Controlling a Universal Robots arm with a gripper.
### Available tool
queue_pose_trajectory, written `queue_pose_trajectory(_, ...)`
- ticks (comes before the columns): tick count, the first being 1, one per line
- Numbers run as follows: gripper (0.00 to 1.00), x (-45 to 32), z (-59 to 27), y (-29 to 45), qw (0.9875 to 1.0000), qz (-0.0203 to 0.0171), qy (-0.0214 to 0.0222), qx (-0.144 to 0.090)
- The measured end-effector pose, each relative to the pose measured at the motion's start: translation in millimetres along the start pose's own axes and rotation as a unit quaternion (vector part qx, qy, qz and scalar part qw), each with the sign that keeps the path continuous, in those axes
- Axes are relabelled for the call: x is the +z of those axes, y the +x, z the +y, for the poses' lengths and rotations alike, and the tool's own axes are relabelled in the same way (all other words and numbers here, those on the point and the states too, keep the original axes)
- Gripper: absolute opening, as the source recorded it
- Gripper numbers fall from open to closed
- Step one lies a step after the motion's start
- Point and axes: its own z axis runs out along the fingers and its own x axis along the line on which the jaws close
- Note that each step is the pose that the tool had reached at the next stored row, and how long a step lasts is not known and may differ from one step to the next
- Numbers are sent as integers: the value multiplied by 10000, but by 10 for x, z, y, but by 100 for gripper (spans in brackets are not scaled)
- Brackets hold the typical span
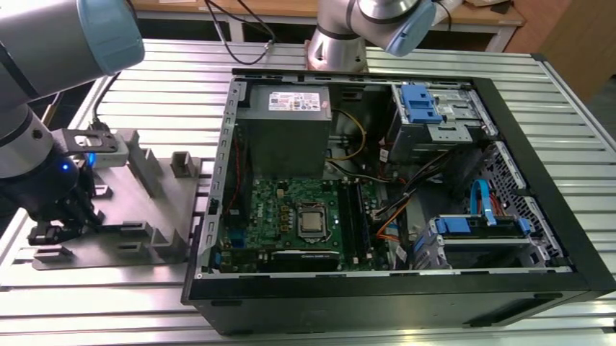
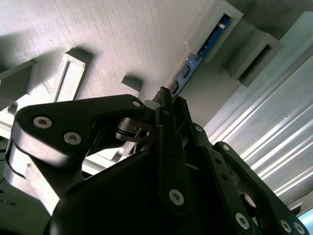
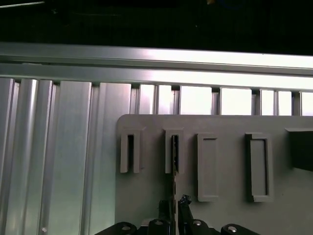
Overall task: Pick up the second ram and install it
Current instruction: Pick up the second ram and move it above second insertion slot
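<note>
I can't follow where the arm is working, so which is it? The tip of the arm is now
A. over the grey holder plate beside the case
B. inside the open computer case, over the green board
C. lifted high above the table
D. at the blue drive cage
A: in the exterior view the gripper is down over the grey holder plate, outside the computer case, and the second wrist view shows it right at the second ram seated in a holder slot.

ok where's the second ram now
The second ram sits in a grey holder slot by the gripper, on the exterior view's left of the computer case.
</note>
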Motion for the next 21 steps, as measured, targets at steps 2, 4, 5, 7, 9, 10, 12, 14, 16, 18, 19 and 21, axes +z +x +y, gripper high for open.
queue_pose_trajectory(2,18,-4,1,0,10000,-3,-1,0)
queue_pose_trajectory(4,18,-8,0,0,10000,-12,-1,-1)
queue_pose_trajectory(5,18,-8,1,0,10000,-19,-1,-1)
queue_pose_trajectory(7,18,-7,0,0,10000,-20,-1,-1)
queue_pose_trajectory(9,18,-7,0,0,10000,-21,-1,-1)
queue_pose_trajectory(10,18,-7,0,1,10000,-21,-1,-1)
queue_pose_trajectory(12,18,-7,0,0,10000,-22,-1,-1)
queue_pose_trajectory(14,17,-7,0,0,10000,-23,-1,-1)
queue_pose_trajectory(16,10,-8,0,0,10000,-24,-1,-1)
queue_pose_trajectory(18,10,-7,0,0,10000,-24,-1,-1)
queue_pose_trajectory(19,10,-7,0,0,10000,-25,-1,-1)
queue_pose_trajectory(21,10,-7,0,1,10000,-26,-1,-1)
